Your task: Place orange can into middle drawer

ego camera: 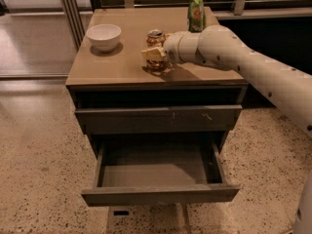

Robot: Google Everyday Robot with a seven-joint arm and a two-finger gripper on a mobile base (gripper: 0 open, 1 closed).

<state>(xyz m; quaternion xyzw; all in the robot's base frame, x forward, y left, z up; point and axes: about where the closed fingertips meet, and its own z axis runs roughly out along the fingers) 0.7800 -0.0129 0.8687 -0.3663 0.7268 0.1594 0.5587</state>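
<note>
Clamping the gripper snug round the orange can, upright on the cabinet top right of the white bowl, middle drawer hanging open below.

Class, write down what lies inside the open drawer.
The middle drawer shows only bare grey bottom; its front panel hides the nearest strip. The orange can stands on the cabinet top, gripper at it.

The pincer is at the orange can on the cabinet top, with the middle drawer open below.
</note>
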